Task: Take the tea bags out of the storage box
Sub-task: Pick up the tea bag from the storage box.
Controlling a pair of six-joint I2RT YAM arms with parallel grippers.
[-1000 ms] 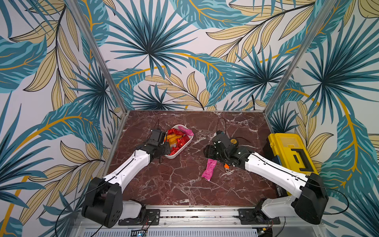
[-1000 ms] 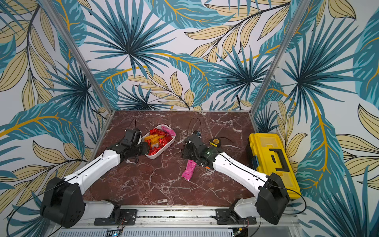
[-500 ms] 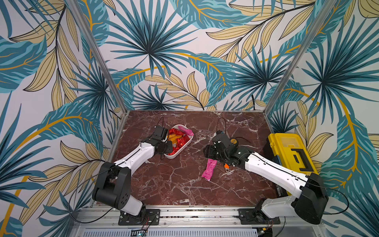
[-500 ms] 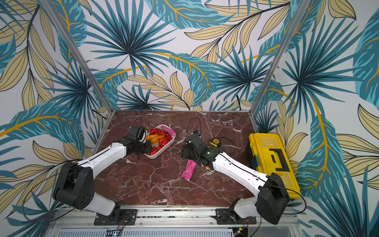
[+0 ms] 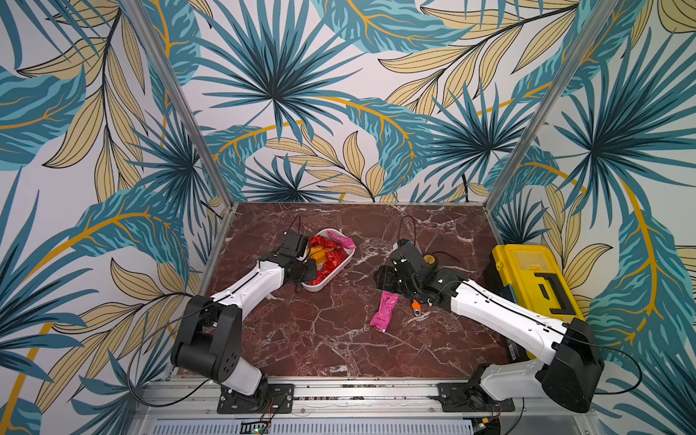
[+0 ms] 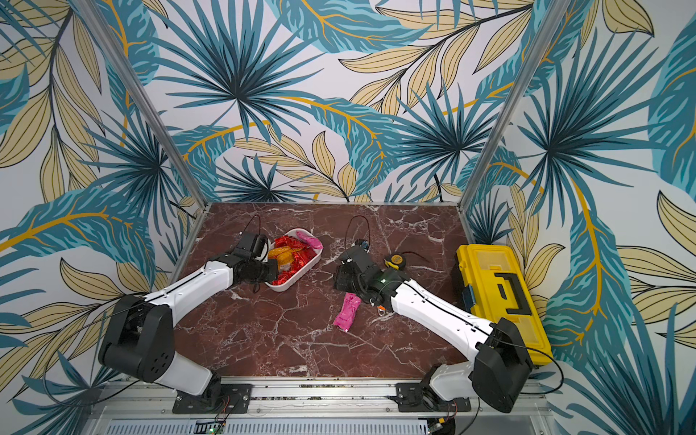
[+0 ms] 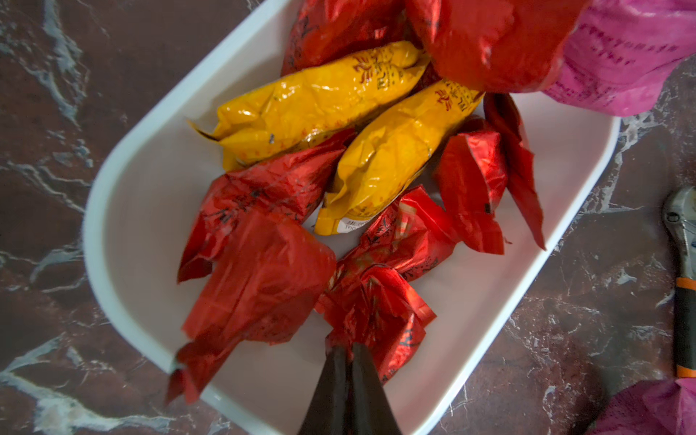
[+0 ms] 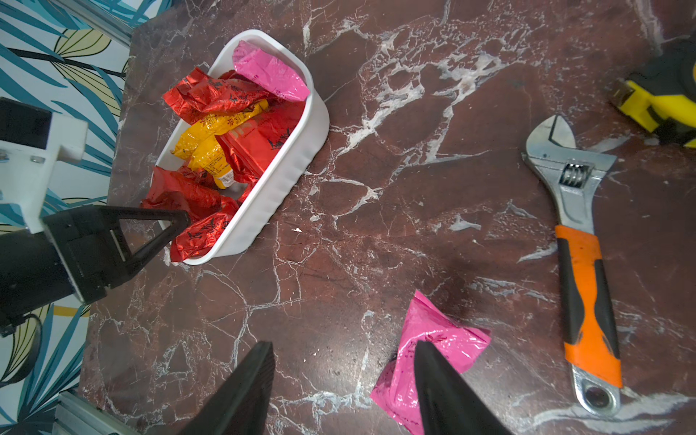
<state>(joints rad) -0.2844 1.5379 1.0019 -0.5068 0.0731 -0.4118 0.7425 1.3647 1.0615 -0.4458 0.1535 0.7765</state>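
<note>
Palm-leaf wallpaper [image 5: 339, 75], red marble tabletop [image 5: 320, 339]

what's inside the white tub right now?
Inside the storage box: a pile of red tea bags, two yellow tea bags, one pink tea bag leaning on the rim. Left gripper is shut on one red tea bag's edge. Whatever lies beneath the pile is covered.

We find both top views bright, lit from above, with soft shadows under the arms [image 5: 256, 282] on the bench [image 5: 339, 346], and the frame posts [image 5: 177, 101] lean outward toward the edges. In the left wrist view the foil tea bags [image 7: 380, 158] in the storage box [image 7: 143, 196] glint white; those at the box's ends are smeared, and the left pincer [image 7: 348, 348] is dark and soft. The right wrist view is sharp, with a pale sheen on the marble outside the box.
</note>
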